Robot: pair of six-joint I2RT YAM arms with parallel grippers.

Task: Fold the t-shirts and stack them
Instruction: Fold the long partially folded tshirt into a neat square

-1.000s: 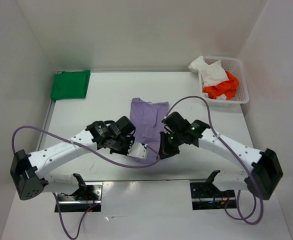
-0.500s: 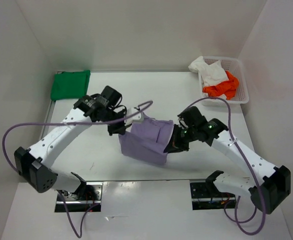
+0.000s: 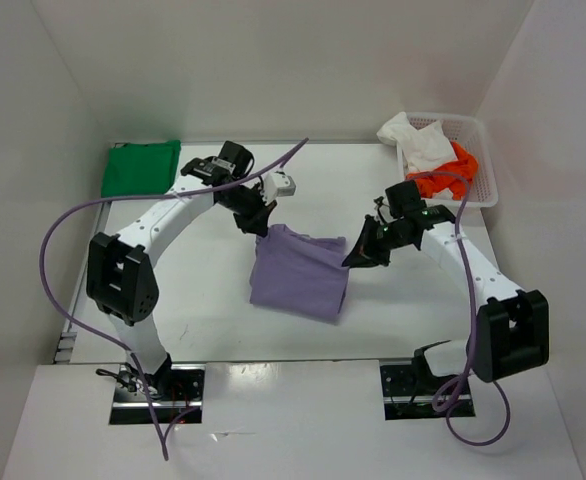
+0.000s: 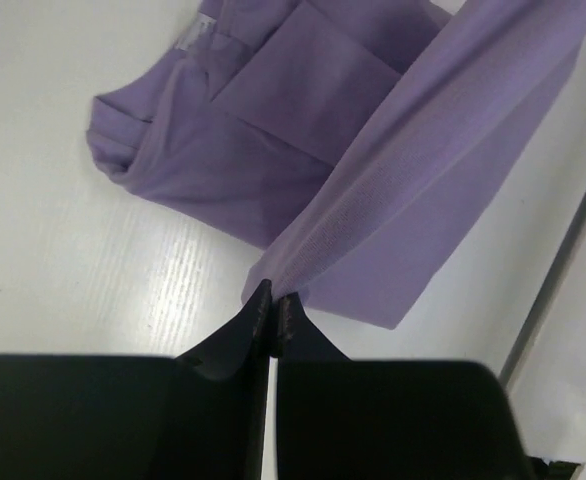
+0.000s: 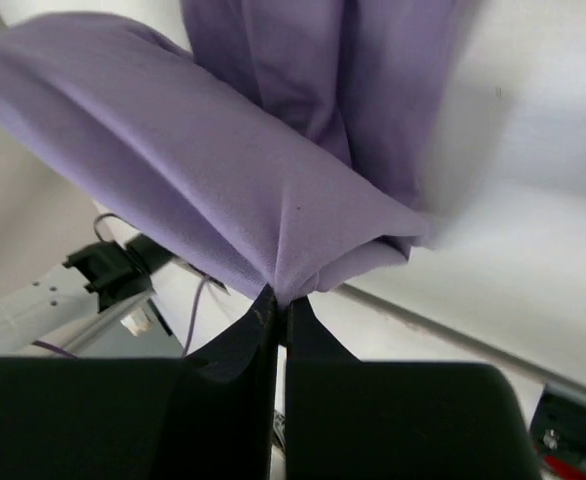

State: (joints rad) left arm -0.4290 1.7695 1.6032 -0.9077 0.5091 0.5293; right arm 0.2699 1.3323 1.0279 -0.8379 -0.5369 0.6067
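The lavender-purple t-shirt (image 3: 298, 275) lies on the middle of the table, with the two corners of its near edge held up over the rest. My left gripper (image 3: 258, 228) is shut on its left corner, the cloth (image 4: 373, 190) pinched at the fingertips (image 4: 273, 300). My right gripper (image 3: 355, 256) is shut on the right corner, with cloth (image 5: 233, 160) bunched at its tips (image 5: 275, 300). A folded green t-shirt (image 3: 140, 169) lies at the far left corner. The white t-shirt (image 3: 418, 140) and the orange-red t-shirt (image 3: 445, 175) lie crumpled in the basket.
A white mesh basket (image 3: 483, 185) stands at the far right corner of the table. White walls close in the left, back and right sides. Purple cables (image 3: 73, 215) loop beside both arms.
Both grippers have carried the purple t-shirt's near edge up and toward the far side; that edge is now held up over the rest, which lies on the table. Both arms have stretched forward.
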